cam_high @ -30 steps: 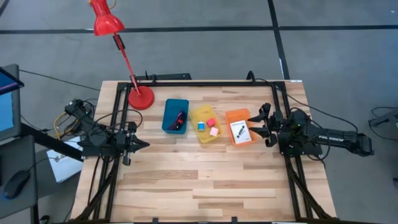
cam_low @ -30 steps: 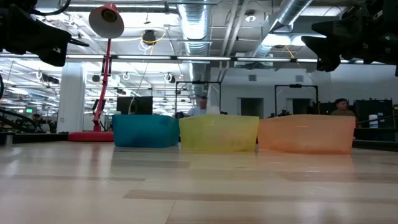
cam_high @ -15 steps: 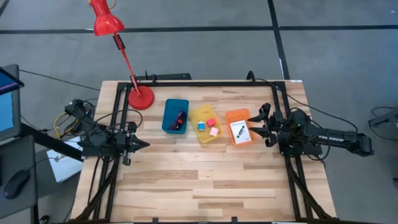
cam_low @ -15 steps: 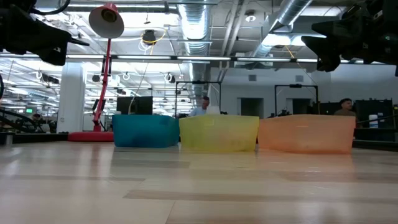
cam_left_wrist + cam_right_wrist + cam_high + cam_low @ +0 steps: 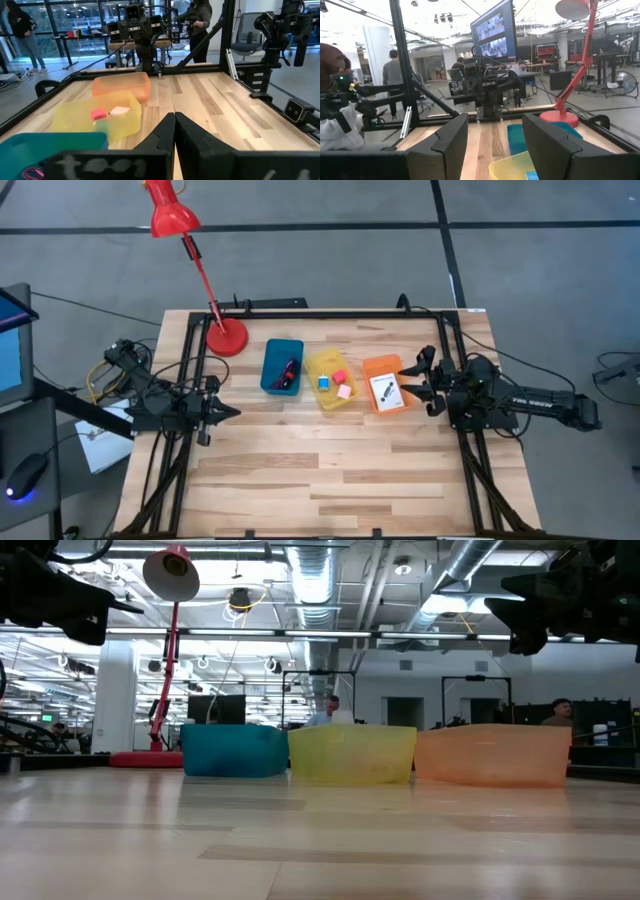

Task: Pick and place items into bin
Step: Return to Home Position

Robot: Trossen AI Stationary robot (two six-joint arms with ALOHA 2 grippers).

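Observation:
Three small bins stand in a row on the wooden table: a blue bin (image 5: 282, 366) with the dark red cord and black-and-red pen-like piece, a yellow bin (image 5: 332, 381) with pink, red and light-blue blocks, an orange bin (image 5: 384, 384) with the white card. My left gripper (image 5: 236, 413) hovers shut at the table's left edge, its fingertips together in the left wrist view (image 5: 174, 120). My right gripper (image 5: 411, 383) hovers open just right of the orange bin, fingers spread in the right wrist view (image 5: 495, 131). Neither holds anything.
A red desk lamp (image 5: 226, 336) stands on the table's far left part, its head reaching beyond the far edge. A black frame (image 5: 330, 313) borders the table. Bare wood (image 5: 330, 470) lies near of the bins. People show in the room beyond.

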